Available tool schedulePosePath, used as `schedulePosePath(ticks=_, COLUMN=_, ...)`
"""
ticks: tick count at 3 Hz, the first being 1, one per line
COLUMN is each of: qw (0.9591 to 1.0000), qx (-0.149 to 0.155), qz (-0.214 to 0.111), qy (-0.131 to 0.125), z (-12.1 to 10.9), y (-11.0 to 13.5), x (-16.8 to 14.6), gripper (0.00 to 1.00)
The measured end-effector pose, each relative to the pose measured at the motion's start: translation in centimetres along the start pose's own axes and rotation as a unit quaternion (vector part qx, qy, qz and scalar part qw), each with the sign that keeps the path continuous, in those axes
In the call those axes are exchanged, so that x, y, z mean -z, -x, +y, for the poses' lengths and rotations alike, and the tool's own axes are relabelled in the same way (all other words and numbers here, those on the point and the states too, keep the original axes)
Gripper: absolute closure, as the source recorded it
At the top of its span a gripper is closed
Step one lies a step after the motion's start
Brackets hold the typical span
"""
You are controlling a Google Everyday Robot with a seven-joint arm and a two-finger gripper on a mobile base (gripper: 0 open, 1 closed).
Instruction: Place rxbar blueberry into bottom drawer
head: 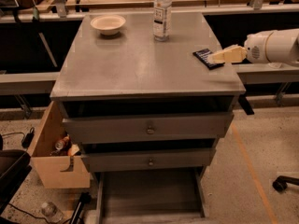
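The rxbar blueberry, a small flat dark navy bar, lies on the grey cabinet top near its right edge. My gripper, with pale yellow fingers on a white arm, reaches in from the right and its tip lies at the bar's right end. The bottom drawer is pulled out at the foot of the cabinet, a wide shallow grey tray with nothing visible in it.
A clear water bottle and a pale bowl stand at the back of the cabinet top. The two upper drawers with round knobs stand slightly open. A tan wooden box with items sits on the floor at left.
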State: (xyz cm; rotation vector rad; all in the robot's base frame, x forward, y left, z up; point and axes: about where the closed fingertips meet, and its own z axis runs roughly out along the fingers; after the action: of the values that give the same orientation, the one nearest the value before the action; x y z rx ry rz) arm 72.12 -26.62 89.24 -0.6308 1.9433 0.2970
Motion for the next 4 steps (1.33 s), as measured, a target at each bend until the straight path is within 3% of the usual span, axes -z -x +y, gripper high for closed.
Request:
schedulePosePath(ticks=1, qw=0.9992, qx=0.012, qz=-0.023, qy=0.031, z=-1.1, y=-0.3, x=-0.4, gripper=0.00)
schedulePosePath(ticks=2, qw=0.9979, qx=0.024, qz=-0.039, qy=0.046, z=-1.7, y=-0.3, x=-0.3, gripper=0.00)
schedulePosePath(ticks=3, qw=0.9969, qx=0.028, qz=-0.049, qy=0.054, z=-1.7, y=-0.3, x=-0.7, gripper=0.00)
schedulePosePath(ticks=4, qw=0.9970, qx=0.014, qz=-0.058, qy=0.048, z=-1.4, y=-0.5, x=-1.4, gripper=0.00)
